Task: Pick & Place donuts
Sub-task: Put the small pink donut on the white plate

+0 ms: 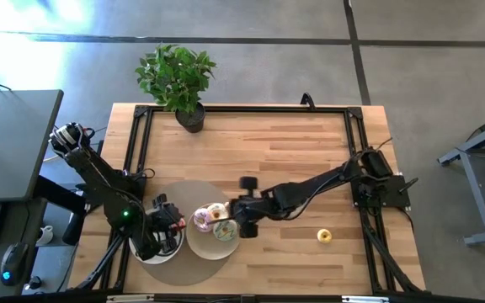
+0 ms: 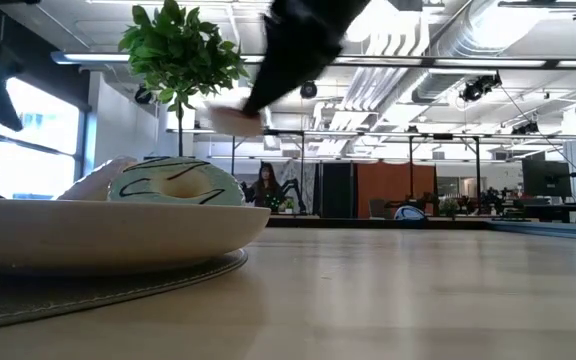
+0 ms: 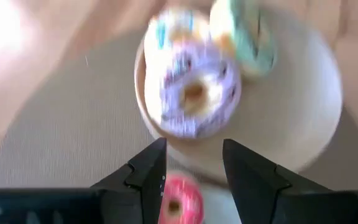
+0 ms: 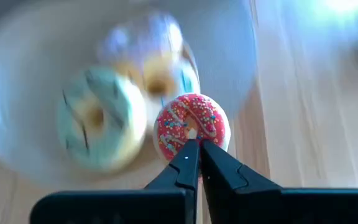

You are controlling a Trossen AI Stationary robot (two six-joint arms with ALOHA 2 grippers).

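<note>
- A small red donut [image 4: 192, 132] with coloured sprinkles is sitting between the tips of the right tool [image 4: 199, 151]; the two fingers are clenched on its lower edge, and the donut is hanging over the edge of a white plate [image 4: 241, 56].
- In this plate [image 1: 194, 244] three larger donuts are lying close together: a green donut [image 4: 95, 127] with dark lines, a purple donut [image 1: 202, 221] and a cream-white donut [image 1: 217, 210]. They are filling about half of the plate, so plenty of free room is remaining inside its rim.
- In the low view the green donut [image 2: 175, 184] is rising above the plate rim [image 2: 118, 235], near the rim's right end.
- The plate is resting on a round grey mat [image 1: 171, 192], which is reaching close to the front edge of the desk [image 1: 293, 143].
- The left tool [image 3: 192, 168] is hanging over the mat just beside the plate, its fingers released with a clear gap; another red donut [image 3: 180, 200] is showing below this gap, on a second white plate [image 1: 154, 254] at the left.
- One yellow donut [image 1: 324, 236] is lying alone on bare wood, well apart from the plates, with open desk all around it.
- A potted plant [image 1: 178, 77] is standing at the far edge of the desk, far from both arms.
</note>
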